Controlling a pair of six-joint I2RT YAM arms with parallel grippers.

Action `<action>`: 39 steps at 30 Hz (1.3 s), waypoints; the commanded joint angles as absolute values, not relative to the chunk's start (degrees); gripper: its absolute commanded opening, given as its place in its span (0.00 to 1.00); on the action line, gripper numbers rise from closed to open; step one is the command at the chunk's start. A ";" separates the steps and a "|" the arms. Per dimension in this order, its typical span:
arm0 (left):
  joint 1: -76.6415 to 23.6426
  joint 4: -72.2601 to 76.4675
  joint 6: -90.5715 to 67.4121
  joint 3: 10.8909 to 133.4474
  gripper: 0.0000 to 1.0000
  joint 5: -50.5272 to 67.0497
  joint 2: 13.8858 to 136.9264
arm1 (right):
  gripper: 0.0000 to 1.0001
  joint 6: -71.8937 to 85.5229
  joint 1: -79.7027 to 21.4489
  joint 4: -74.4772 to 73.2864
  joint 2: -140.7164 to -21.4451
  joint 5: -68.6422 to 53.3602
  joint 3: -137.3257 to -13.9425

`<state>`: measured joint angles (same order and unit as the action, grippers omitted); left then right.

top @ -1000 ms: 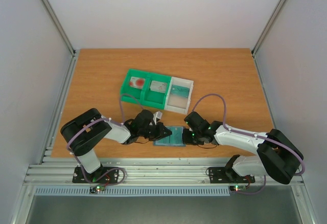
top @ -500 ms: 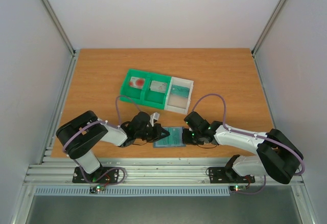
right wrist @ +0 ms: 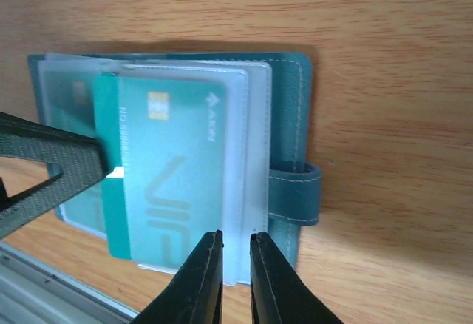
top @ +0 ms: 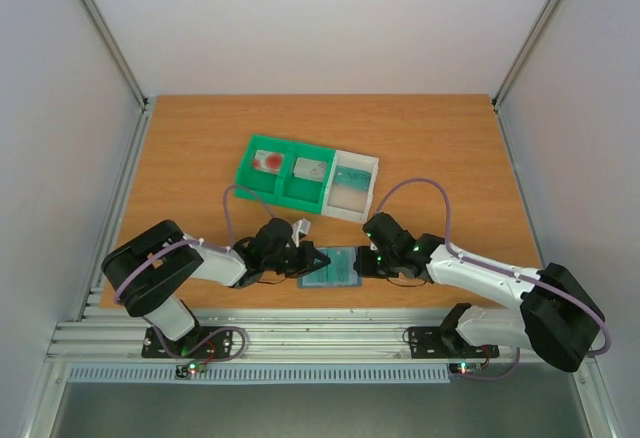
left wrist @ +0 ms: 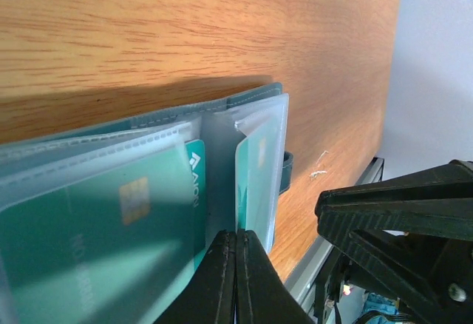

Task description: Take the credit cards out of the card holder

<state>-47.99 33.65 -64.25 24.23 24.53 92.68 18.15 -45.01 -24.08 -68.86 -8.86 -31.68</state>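
The card holder (top: 335, 268) lies open near the table's front edge, its dark teal cover (right wrist: 292, 117) under clear sleeves. A teal-green credit card (right wrist: 174, 183) with a gold chip sits in the top sleeve, its left edge sticking out. My left gripper (top: 312, 261) is shut, its tips (left wrist: 236, 233) pressed at the edge of an upright sleeve leaf (left wrist: 259, 169); whether they pinch it I cannot tell. My right gripper (right wrist: 236, 237) hovers over the sleeves' right edge, jaws slightly apart, holding nothing. Three more cards lie in the bin tray (top: 240, 173).
The green-and-white tray holds a white card with red marks (top: 267, 161), a grey card (top: 311, 169) and a pale one (top: 350, 186). The holder's strap loop (right wrist: 295, 194) sticks out to the right. The metal rail (top: 320, 338) runs just in front of the holder.
My left arm shifted slightly and its gripper closed fully at the holder's left side. The right gripper's jaws parted a little and its forearm lifted slightly. The holder stayed put.
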 commanded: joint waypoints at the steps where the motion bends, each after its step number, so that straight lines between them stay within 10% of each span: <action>1: -48.08 31.81 -61.77 25.05 0.00 23.11 90.63 | 0.15 17.46 -45.35 -20.32 -69.95 -11.58 -33.75; 13: -48.08 27.34 -59.50 27.71 0.01 24.77 90.17 | 0.10 18.37 -45.36 -15.94 -80.16 -8.54 -32.80; 20: -48.12 35.26 -61.52 27.33 0.19 27.79 92.21 | 0.06 18.03 -45.35 -16.52 -80.14 -6.77 -31.69; 26: -48.10 37.15 -63.19 25.71 0.01 26.83 92.29 | 0.06 18.21 -45.35 -16.96 -79.78 -6.21 -31.42; 39: -48.08 17.89 -57.02 26.54 0.00 19.31 82.64 | 0.06 18.24 -45.26 -17.66 -78.67 -4.41 -30.50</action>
